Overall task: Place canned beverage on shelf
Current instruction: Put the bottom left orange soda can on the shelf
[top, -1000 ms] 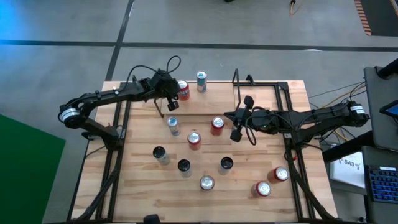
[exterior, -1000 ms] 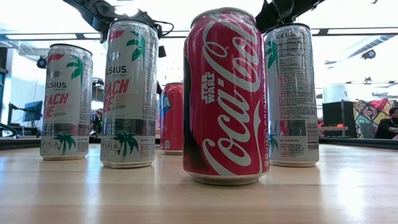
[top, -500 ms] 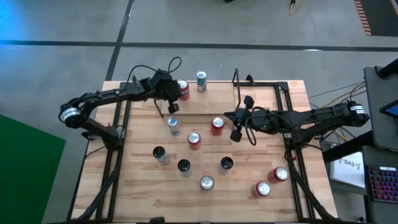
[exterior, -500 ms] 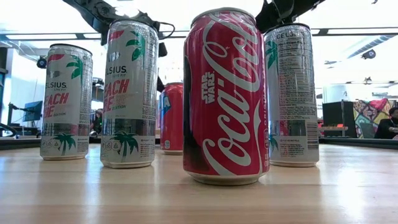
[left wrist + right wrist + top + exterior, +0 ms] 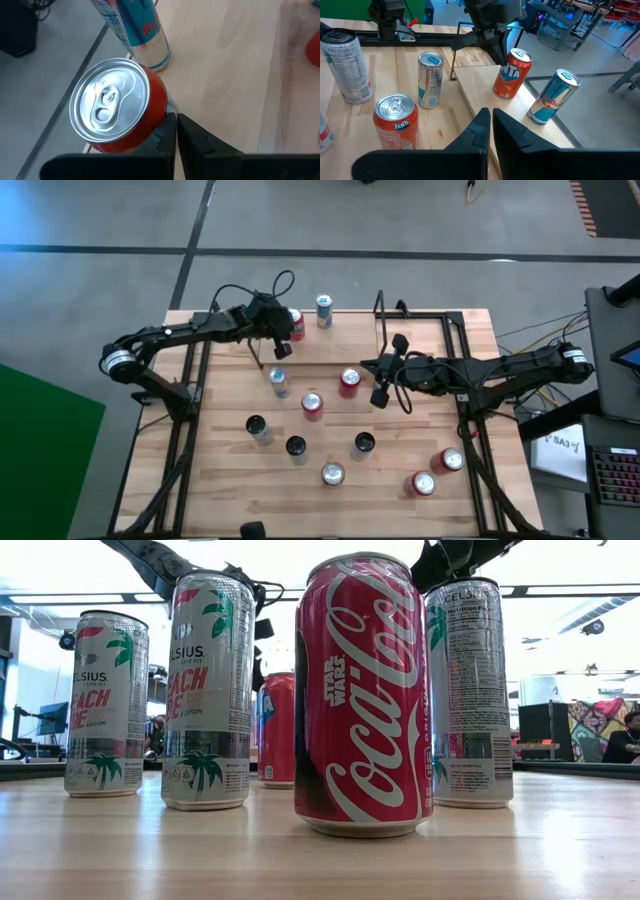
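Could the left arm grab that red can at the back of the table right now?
Probably yes, though not quite yet. The left tool sits right beside the red can with nothing between them, but it is shut and would need to open first.

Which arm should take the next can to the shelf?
Right, probably. Its shut end effector hangs just beside an orange can on the table. The left end effector, also shut, sits against the red can already standing on the shelf next to the blue can.
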Robot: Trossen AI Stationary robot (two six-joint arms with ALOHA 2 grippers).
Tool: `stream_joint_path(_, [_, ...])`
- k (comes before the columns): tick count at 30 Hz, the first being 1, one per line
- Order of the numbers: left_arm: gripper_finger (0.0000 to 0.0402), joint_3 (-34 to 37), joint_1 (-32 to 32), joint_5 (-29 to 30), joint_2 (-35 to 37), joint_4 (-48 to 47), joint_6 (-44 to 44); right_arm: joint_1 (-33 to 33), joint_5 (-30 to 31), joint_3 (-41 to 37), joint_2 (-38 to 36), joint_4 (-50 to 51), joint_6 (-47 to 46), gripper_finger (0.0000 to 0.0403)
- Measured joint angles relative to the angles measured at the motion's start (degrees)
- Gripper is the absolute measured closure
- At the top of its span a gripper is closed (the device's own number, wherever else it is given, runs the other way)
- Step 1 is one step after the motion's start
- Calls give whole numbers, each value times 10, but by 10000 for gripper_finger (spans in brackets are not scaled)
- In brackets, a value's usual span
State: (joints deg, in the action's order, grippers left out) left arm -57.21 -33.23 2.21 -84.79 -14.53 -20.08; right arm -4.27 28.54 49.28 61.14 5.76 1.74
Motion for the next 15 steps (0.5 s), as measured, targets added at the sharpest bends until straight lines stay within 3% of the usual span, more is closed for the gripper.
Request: stream_joint_path(15, [402, 0, -6, 3, 1, 7, 0, 0, 0, 0, 0, 0, 0, 390])
